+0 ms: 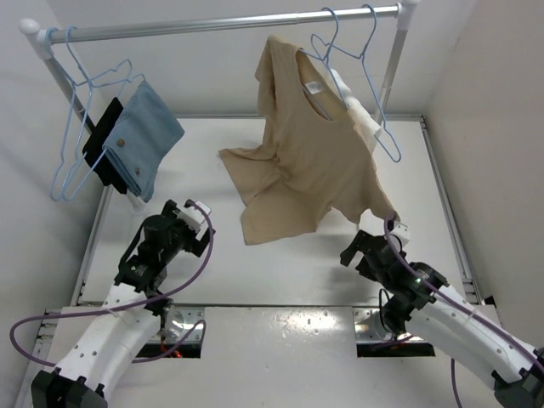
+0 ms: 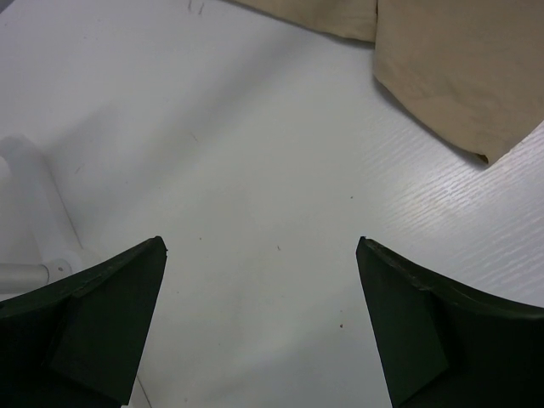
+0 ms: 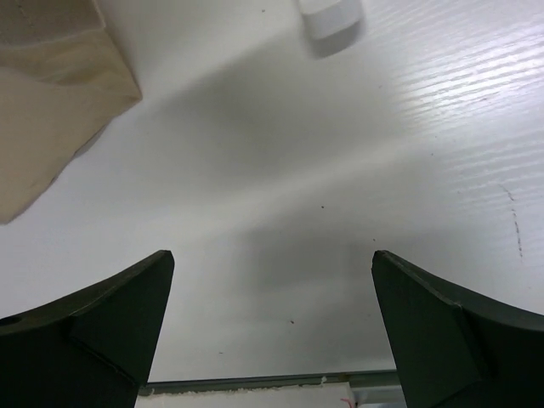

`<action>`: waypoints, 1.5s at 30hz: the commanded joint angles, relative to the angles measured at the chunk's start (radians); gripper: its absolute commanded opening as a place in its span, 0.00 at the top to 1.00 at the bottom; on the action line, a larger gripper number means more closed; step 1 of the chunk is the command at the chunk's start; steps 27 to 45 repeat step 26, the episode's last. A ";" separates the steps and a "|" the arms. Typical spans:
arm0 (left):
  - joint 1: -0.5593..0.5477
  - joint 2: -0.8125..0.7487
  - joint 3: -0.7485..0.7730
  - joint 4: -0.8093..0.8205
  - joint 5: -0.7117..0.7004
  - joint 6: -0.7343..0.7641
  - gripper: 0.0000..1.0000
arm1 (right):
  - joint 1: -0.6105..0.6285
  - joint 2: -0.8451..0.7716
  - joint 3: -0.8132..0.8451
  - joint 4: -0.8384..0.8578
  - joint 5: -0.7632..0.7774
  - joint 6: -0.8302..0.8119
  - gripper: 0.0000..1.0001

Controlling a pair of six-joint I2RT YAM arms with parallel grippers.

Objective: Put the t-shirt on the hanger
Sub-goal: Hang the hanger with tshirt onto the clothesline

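In the wrist views our left gripper [image 2: 259, 246] and right gripper [image 3: 272, 255] both have their jaws wide apart. They hold nothing and touch nothing, and only bare white counter [image 1: 289, 272] lies between the fingers.

From above, the left gripper [image 1: 176, 211] sits at about 8 o'clock on the counter and the right gripper [image 1: 367, 243] at about 4 o'clock, each close to the cloth but clear of it. A tan hem corner shows at 1 o'clock in the left wrist view and another at 10 o'clock in the right.

Beyond them the t-shirt [image 1: 310, 153] hangs askew toward 12 o'clock, with its collar at the hanger [image 1: 321, 44] hooked on the rail [image 1: 229, 25] and its lower part spread on the counter. We cannot tell how far the wire sits inside it.

Just at its 3 o'clock side hangs a second hanger with white cloth [image 1: 361, 115], and at 10 o'clock, well apart, hangers carrying blue cloth [image 1: 146, 136].
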 commanded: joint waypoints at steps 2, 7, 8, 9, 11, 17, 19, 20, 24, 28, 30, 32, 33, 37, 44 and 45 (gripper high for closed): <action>0.019 -0.016 -0.014 0.043 0.020 0.002 0.00 | 0.006 0.001 0.068 -0.081 0.096 0.147 0.00; 0.019 -0.025 -0.014 0.043 0.029 0.011 0.00 | 0.006 0.001 0.086 -0.099 0.139 0.190 0.00; 0.019 -0.034 -0.014 0.053 0.029 0.011 0.00 | 0.006 0.001 0.086 -0.110 0.149 0.190 0.00; 0.019 -0.034 -0.014 0.053 0.029 0.011 0.00 | 0.006 0.001 0.097 -0.110 0.149 0.190 0.00; 0.019 -0.043 -0.023 0.053 0.029 0.011 0.00 | 0.006 0.001 0.106 -0.135 0.162 0.190 0.00; 0.028 -0.054 -0.023 0.053 0.038 0.011 0.00 | 0.006 0.001 0.115 -0.175 0.183 0.221 0.00; 0.037 -0.054 -0.023 0.053 0.048 0.011 0.00 | 0.006 0.001 0.115 -0.185 0.183 0.233 0.00; 0.038 -0.054 -0.023 0.053 0.048 0.011 0.00 | 0.006 0.001 0.115 -0.185 0.183 0.242 0.00; 0.038 -0.063 -0.023 0.053 0.048 0.011 0.00 | 0.006 0.020 0.115 -0.195 0.183 0.253 0.00; 0.038 -0.063 -0.023 0.053 0.048 0.011 0.00 | 0.006 0.032 0.115 -0.205 0.183 0.253 0.00; 0.038 -0.063 -0.023 0.053 0.048 0.011 0.00 | 0.006 0.032 0.115 -0.205 0.183 0.253 0.00; 0.038 -0.063 -0.023 0.053 0.048 0.011 0.00 | 0.006 0.032 0.115 -0.205 0.183 0.253 0.00; 0.038 -0.063 -0.023 0.053 0.048 0.011 0.00 | 0.006 0.032 0.115 -0.205 0.183 0.253 0.00; 0.038 -0.063 -0.023 0.053 0.048 0.011 0.00 | 0.006 0.032 0.115 -0.205 0.183 0.253 0.00; 0.038 -0.063 -0.023 0.053 0.048 0.011 0.00 | 0.006 0.032 0.115 -0.205 0.183 0.253 0.00; 0.038 -0.063 -0.023 0.053 0.048 0.011 0.00 | 0.006 0.032 0.115 -0.205 0.183 0.253 0.00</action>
